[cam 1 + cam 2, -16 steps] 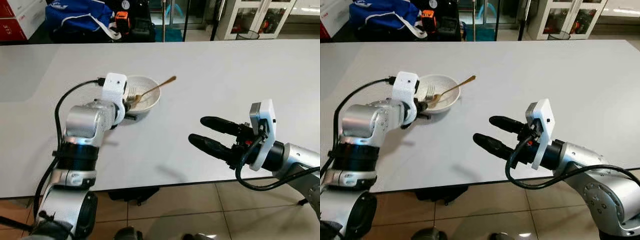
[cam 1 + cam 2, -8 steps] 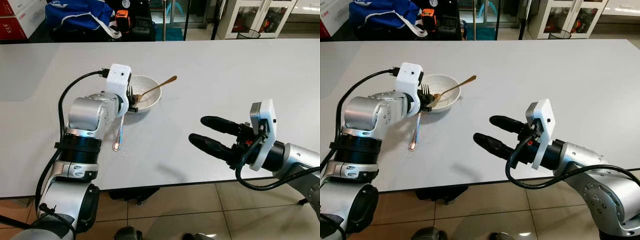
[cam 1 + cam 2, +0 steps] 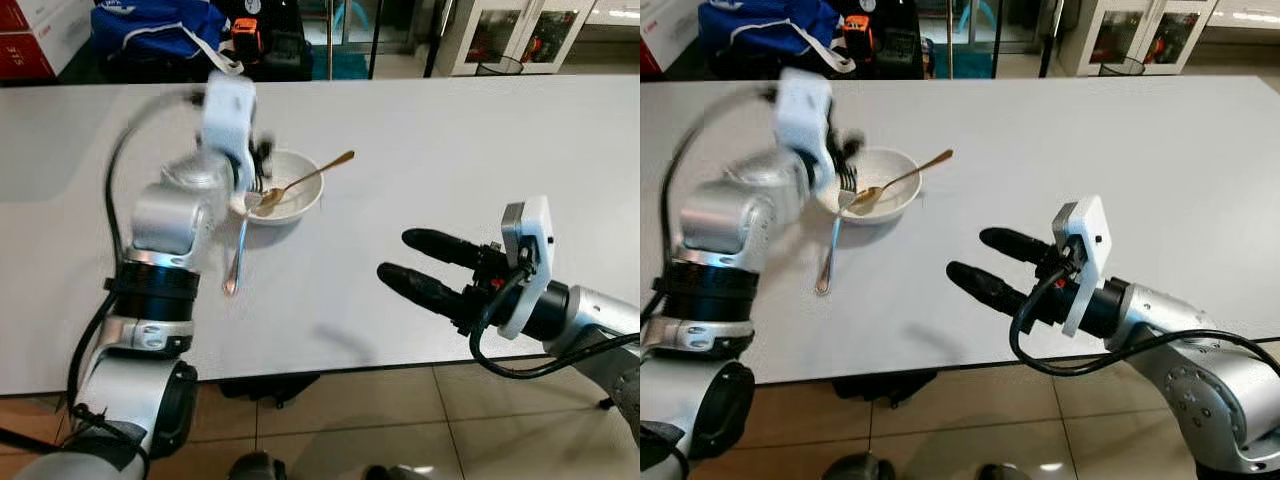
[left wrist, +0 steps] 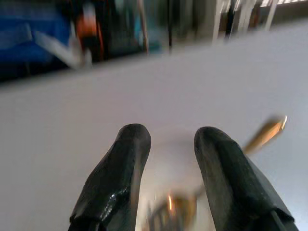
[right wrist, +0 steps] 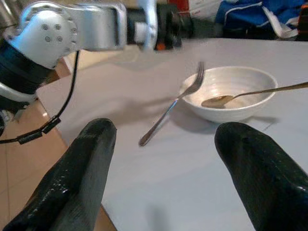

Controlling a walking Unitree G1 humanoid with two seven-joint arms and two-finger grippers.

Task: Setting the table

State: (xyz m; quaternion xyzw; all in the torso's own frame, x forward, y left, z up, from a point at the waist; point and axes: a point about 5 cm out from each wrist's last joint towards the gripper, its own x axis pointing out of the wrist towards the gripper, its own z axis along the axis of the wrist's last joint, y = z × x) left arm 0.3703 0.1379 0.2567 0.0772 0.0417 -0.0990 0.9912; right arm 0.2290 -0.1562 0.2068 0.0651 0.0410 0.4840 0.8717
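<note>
A white bowl (image 3: 296, 190) stands on the white table (image 3: 430, 140), with a gold spoon (image 3: 310, 179) lying in it, handle over the right rim. A silver fork (image 3: 238, 250) leans its tines on the bowl's left rim while its handle rests on the table. My left gripper (image 4: 166, 137) is blurred, raised above the bowl's left side, open and holding nothing. Low over the table's near right edge, my right gripper (image 3: 398, 255) is open and empty and points left toward the bowl (image 5: 226, 91) and fork (image 5: 168, 108).
Beyond the table's far edge lie a blue bag (image 3: 150, 30) and dark gear on the floor. A glass cabinet (image 3: 510, 35) stands at the back right and boxes (image 3: 30, 40) at the back left. Tiled floor lies below the near table edge.
My left gripper has let go of the fork and swung upward. The fork now leans on the bowl's rim with its handle on the table. The right arm has not moved.
</note>
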